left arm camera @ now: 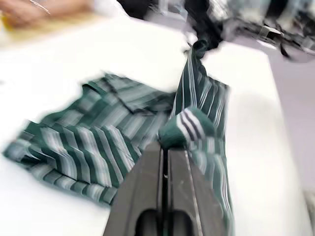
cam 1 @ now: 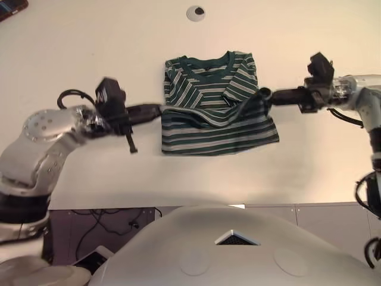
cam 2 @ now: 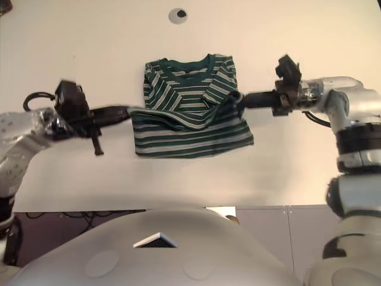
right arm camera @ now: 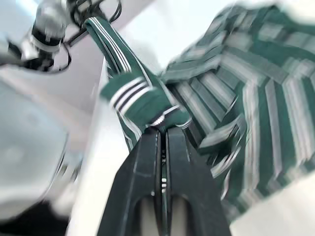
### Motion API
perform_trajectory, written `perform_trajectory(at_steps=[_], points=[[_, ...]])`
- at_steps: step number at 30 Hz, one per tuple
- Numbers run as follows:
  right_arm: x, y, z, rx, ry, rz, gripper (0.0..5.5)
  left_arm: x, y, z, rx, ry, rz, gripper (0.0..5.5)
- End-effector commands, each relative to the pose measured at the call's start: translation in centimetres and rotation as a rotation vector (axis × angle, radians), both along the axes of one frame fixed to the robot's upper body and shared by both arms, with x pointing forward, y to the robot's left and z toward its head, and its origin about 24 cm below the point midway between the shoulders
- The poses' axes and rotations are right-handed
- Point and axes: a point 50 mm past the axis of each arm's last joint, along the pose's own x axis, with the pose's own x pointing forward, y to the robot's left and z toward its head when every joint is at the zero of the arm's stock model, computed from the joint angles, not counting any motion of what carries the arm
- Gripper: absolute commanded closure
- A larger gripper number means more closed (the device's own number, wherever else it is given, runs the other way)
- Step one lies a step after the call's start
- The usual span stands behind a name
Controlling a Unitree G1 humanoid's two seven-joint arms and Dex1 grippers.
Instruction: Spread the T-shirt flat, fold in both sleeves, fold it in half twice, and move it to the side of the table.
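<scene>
**Item:** green-and-white striped T-shirt [cam 1: 220,113], on the white table [cam 1: 89,47]. It lies on the robot's side of the round table fitting [cam 1: 196,13], with the collar end turned toward the fitting.

**Condition:** sleeves appear folded in. A raised ridge of cloth runs across the middle of the body.

**Left claw** [cam 1: 159,110]: pinched tight on a bunch of striped cloth at the shirt's left edge, farther from the fitting than the collar is.

**Right claw** [cam 1: 265,94]: likewise clamped on cloth at the right edge, level with the left claw.

**Step judged in hand:** first half-fold, carrying the held edge toward the fitting.

**Handling advice:**
- Move both claws together at equal height and pace.
- Hold the span between them taut so the stripes stay square.
- Lay the edge down even with the collar.
- Release only once the cloth rests flat, since loose knit will sag and skew.

**Markings:** no brand, label or writing legible on the shirt or the table.
</scene>
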Motion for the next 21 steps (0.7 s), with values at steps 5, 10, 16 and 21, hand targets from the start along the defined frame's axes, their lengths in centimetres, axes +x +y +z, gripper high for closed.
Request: perform_trajectory(at_steps=[5, 10, 16, 21], points=[[5.6, 2.7, -1.7, -0.108, -0.109, -0.359, 5.5, 8.6, -0.3, -4.1, -0.03, 0.036, 0.353, 5.48], [5.5, 2.9, -5.2, -0.284, -0.117, -0.549, 5.5, 10.4, -0.2, -9.1, 0.024, 0.134, 0.568, 5.27], [5.4, 1.9, -6.3, -0.417, -0.117, -0.657, 4.81, 10.8, -0.7, -10.4, -0.018, 0.131, 0.659, 4.42], [6.4, 0.9, -4.7, -0.391, -0.182, -0.811, 4.57, 10.3, 2.1, -10.1, -0.033, 0.074, 0.824, 4.39]])
